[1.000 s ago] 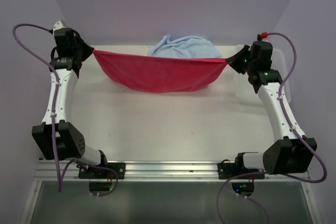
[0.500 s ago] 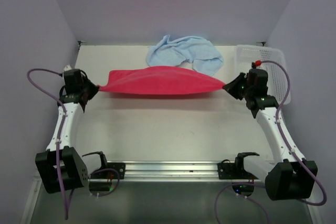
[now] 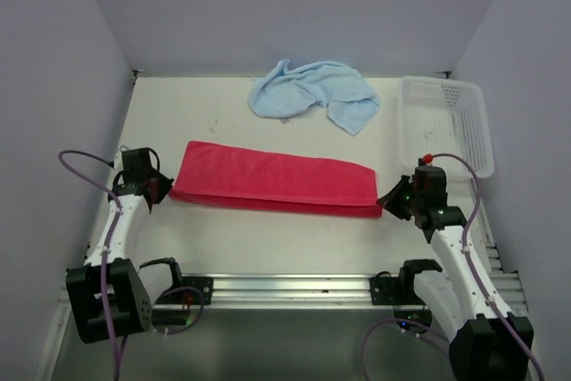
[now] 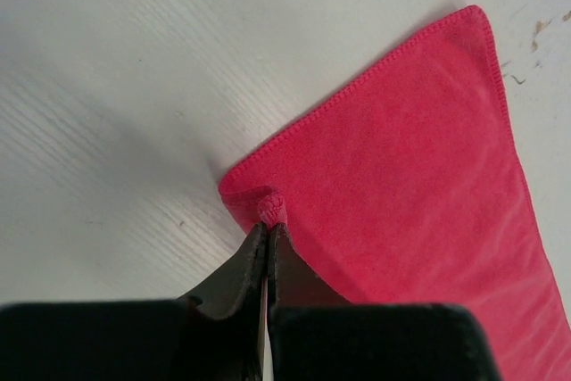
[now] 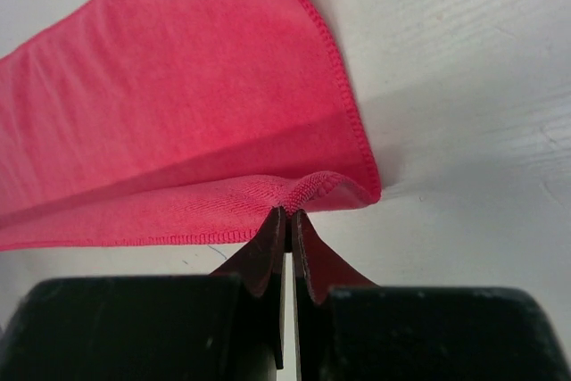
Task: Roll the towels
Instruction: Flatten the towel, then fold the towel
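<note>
Red-pink towel (image 3: 272, 182) lies folded flat on the table (image 3: 268, 243), left gripper (image 3: 161, 188) and right gripper (image 3: 389, 203) each pinched tight on an end corner; light blue towel (image 3: 308, 94) crumpled behind it.

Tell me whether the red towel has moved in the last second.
Yes. The red towel moved nearer the arms' side, away from the blue towel: it hung across that towel's front, and now lies flat, clear of it.

Plain lilac walls (image 3: 294, 6) enclose a scuffed white table (image 3: 268, 229) under even light.
</note>
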You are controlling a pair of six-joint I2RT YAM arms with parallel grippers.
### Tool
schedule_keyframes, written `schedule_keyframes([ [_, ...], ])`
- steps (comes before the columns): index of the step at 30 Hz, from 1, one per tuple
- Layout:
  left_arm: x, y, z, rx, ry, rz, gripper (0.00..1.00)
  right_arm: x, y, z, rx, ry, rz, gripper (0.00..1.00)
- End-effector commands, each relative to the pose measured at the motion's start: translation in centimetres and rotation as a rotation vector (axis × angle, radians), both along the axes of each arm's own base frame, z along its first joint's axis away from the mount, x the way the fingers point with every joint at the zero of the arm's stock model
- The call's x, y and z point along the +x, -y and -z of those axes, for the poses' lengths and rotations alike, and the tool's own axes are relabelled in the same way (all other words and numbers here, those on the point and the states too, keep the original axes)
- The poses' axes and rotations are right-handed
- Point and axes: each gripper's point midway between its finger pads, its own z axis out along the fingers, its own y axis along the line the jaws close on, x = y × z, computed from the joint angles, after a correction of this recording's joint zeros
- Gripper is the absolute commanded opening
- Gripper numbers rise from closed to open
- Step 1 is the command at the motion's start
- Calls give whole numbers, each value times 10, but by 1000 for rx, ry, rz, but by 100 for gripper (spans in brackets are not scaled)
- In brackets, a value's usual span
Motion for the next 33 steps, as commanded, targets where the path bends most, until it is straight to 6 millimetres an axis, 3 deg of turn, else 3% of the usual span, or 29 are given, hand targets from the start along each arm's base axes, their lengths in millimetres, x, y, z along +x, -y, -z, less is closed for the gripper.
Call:
schedule_keyframes([
  [1,-8,-12,11,41,-33,-54,0,-13,1,9,-12,-30,-16,0],
  [9,-8,-9,23,30,-45,-30,0,-23,5,25,-12,-59,23,0],
  [14,7,-14,5,53,1,-26,0,-16,8,21,-15,-57,51,0],
  [19,27,-15,-15,52,66,-19,0,-1,13,7,-26,-34,91,0],
  [26,47,-15,-20,37,81,-4,0,26,17,-13,-32,3,129,0],
  [33,75,-15,-26,13,106,13,0,53,19,-18,-38,-2,149,0],
])
